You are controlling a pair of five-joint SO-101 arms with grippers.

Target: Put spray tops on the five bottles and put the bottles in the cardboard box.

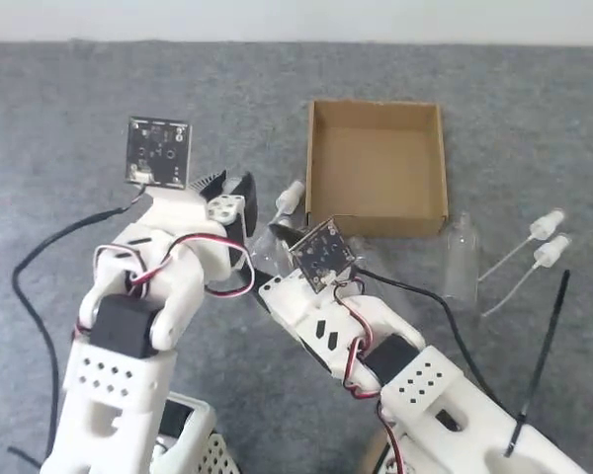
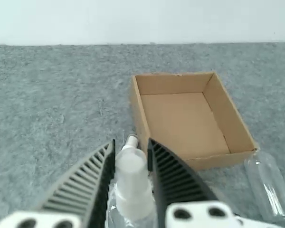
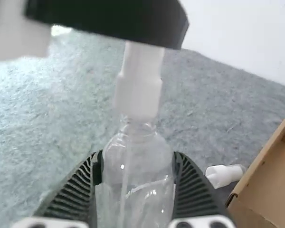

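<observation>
A clear bottle [image 3: 137, 190] stands between the fingers of my right gripper [image 3: 135, 164], which is shut on its body. A white spray top [image 3: 138, 80] sits in the bottle's neck, its tube running down inside. My left gripper [image 2: 130, 147] is shut on that spray top [image 2: 131, 164] from above. In the high view the left gripper [image 1: 232, 193] and right gripper [image 1: 274, 247] meet just left of the cardboard box [image 1: 376, 225]. The box [image 2: 218, 107] has nothing in it.
Another clear bottle [image 1: 460, 259] lies without a top right of the box's front corner. Two spray tops [image 1: 549, 225] [image 1: 551, 252] with long tubes lie farther right. A third spray top [image 1: 290, 197] rests against the box's left wall. A black rod [image 1: 544, 355] lies at right.
</observation>
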